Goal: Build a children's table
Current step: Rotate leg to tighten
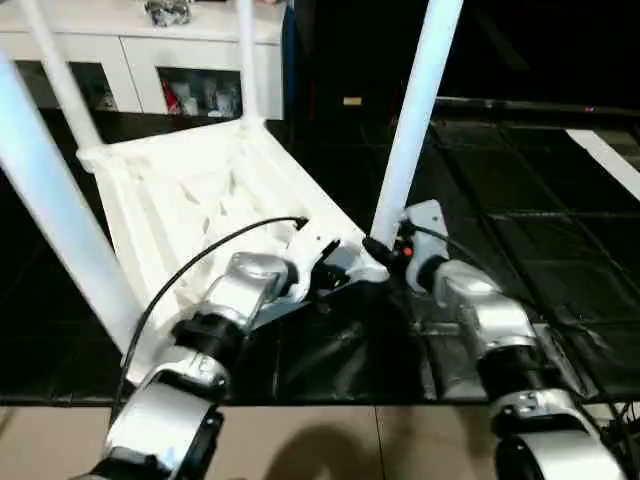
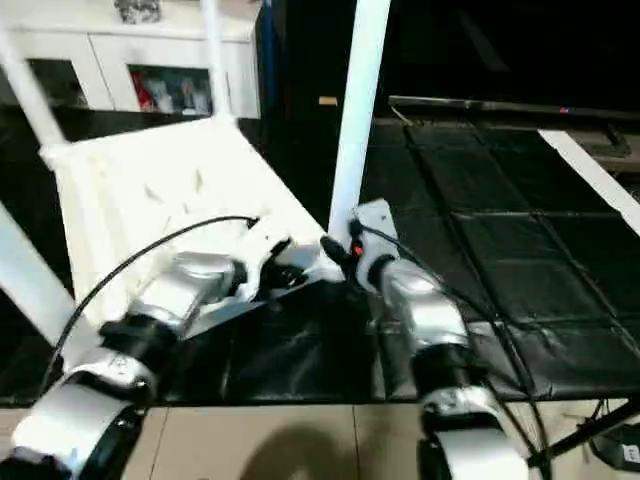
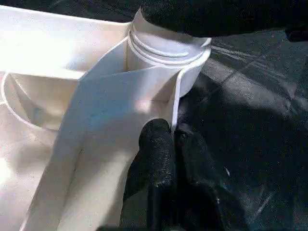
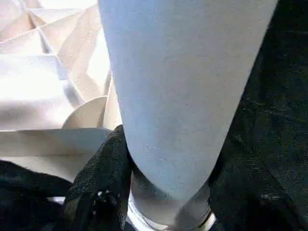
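Observation:
The children's table top [image 1: 190, 190] lies upside down on the black mat, ribbed underside up. Two legs stand in its far sockets, and a third leg [image 1: 50, 200] rises at the near left. The fourth leg [image 1: 415, 110] stands in the near right corner socket [image 3: 163, 57]. My right gripper [image 1: 385, 250] is shut on this leg's base, with a black finger [image 4: 101, 187] on each side of it. My left gripper [image 1: 335, 262] is shut on the thin rim wall [image 3: 175, 106] just beside that socket, its fingertips [image 3: 156, 144] pinching the wall.
A white cabinet with glass doors [image 1: 140, 50] stands behind the table. The black mat [image 1: 520, 200] stretches to the right, crossed by a white strip [image 1: 610, 160]. Tan floor [image 1: 330, 440] lies in front of the mat. A black cable [image 1: 200, 255] arcs over my left forearm.

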